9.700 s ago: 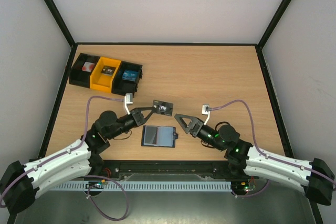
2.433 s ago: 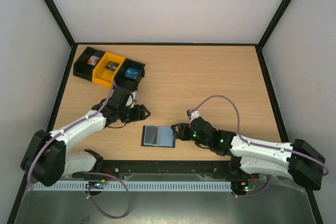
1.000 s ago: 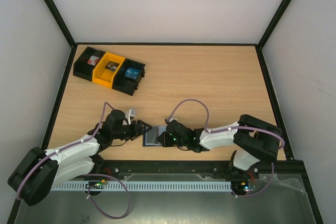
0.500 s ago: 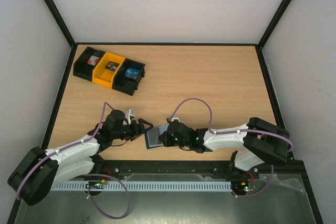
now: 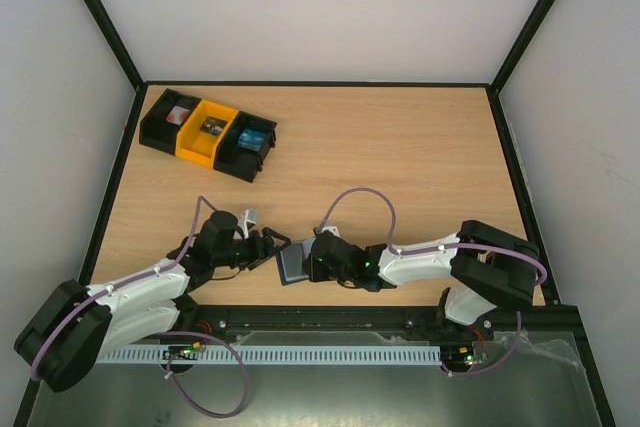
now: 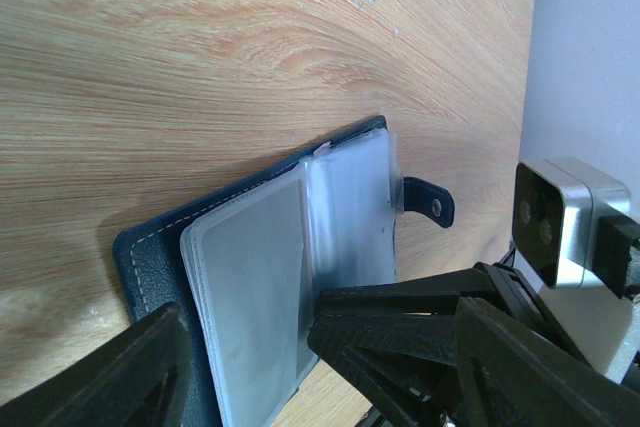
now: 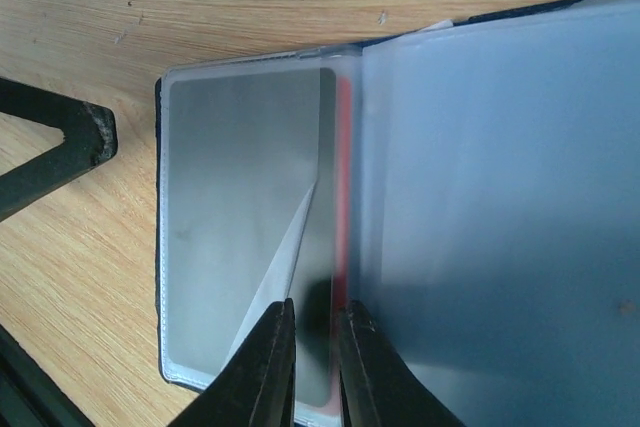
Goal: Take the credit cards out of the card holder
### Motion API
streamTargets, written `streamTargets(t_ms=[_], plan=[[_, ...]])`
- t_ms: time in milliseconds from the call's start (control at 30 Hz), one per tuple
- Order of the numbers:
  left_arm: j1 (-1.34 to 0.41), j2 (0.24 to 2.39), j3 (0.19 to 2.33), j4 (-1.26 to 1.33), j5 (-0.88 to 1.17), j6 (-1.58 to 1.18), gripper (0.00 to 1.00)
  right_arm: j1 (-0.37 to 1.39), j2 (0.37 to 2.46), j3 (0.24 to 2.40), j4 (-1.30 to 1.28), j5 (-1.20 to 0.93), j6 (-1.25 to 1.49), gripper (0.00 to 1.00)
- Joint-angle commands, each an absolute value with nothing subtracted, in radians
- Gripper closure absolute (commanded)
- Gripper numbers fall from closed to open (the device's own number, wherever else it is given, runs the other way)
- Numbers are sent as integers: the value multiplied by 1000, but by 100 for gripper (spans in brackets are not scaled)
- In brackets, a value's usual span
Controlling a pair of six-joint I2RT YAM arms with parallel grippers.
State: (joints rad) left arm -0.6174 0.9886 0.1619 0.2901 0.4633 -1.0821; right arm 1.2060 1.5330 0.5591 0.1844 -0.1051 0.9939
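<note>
**Ana:** What takes up the most room?

**Ben:** The wooden bench [image 5: 400, 157]. At its far left corner sits a row of bins [image 5: 205, 135], black, yellow and black, well apart from everything else.

**Ana:** And the arms?

**Ben:** Both lie low along the near edge. The right arm is stretched across to left of centre, so the two meet there.

**Ana:** Where is the card holder?

**Ben:** The card holder [image 6: 255, 277] lies open on the bench near the front edge, between the two tools. Its dark blue cover is underneath and its clear sleeves [image 7: 480, 197] face up.

**Ana:** The left tool?

**Ben:** The left tool [image 5: 272, 245] is spread wide, just beside the holder's left edge. In the right wrist view, one of its fingers [image 7: 55, 142] has a strip of bare wood between it and the cover. It grips nothing.

**Ana:** The right one?

**Ben:** The right tool [image 7: 315, 309] comes onto the holder from the other side. Its jaws are almost pressed together, with only a slit between them. The tips sit on the right-hand part of a grey card [image 7: 235, 217], in the sleeve nearer the left tool. I cannot tell whether they pinch the card or sleeve, or only press on it.

**Ana:** Anything smaller?

**Ben:** A thin red edge [image 7: 343, 177] shows beside the grey card, along the fold. The closing tab [image 6: 428, 202], with its snap, sticks out from the holder's right edge.
</note>
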Motion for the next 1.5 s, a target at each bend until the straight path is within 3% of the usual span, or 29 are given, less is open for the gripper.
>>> streamTargets(t_ms=[0,333,600,933,1167,1367,1467], plan=[[-622,978,143,332,470,-1092,29,1218,1563,559,117,-46,985,86],[-625,977,135,339,470,-1105,30,1226,1579,538,160,-61,1000,95],[-623,919,178,191,404,-1077,29,1232,1639,555,318,-212,1037,95],[-623,898,176,152,402,-1077,30,1236,1487,585,170,-84,1003,92],[-623,903,168,158,404,-1080,30,1236,1517,604,148,-58,975,92],[-623,902,152,158,402,-1084,34,1236,1561,565,137,-38,1000,92],[-623,895,146,164,405,-1089,41,1236,1563,535,138,-26,1019,92]])
